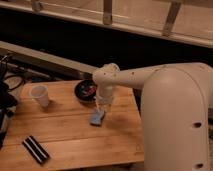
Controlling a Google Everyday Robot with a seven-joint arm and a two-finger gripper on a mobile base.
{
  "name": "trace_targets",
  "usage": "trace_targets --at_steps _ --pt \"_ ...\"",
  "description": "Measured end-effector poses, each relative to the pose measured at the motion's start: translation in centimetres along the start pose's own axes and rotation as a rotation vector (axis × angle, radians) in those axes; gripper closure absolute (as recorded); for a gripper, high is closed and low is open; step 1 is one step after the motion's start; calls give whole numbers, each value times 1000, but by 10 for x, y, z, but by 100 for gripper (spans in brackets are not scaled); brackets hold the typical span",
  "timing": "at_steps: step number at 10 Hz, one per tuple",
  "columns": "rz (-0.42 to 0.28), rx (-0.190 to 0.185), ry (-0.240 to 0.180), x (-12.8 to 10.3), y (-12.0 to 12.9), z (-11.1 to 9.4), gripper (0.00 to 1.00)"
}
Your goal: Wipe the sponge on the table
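Note:
The light-blue sponge (pixel 97 118) lies on the wooden table (pixel 65 135), right of its middle. My gripper (pixel 101 107) points down from the white arm and hovers just above and behind the sponge. The arm reaches in from the large white body at the right. A white cup (pixel 40 95) stands at the table's back left.
A dark bowl (pixel 86 90) with something red inside sits at the back edge, just behind the gripper. A black flat block with white stripes (pixel 35 149) lies near the front left corner. Dark equipment and cables (pixel 6 100) stand at the left edge.

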Motion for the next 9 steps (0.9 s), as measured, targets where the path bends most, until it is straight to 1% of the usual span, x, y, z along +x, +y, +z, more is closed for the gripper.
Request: trace_targets --at_steps 1,2,3,4,5,7,9 --pt "-1 -4 -1 0 0 0 81" --pt "-7 -9 0 -1 0 0 93" --pt "-15 -12 3 -1 1 0 98" --pt "-20 -16 13 -1 2 2 99" --pt "-22 -24 34 -2 3 7 92" --pt "-23 -31 62 -3 4 16 76" --pt "-32 -38 92 -4 7 27 54"
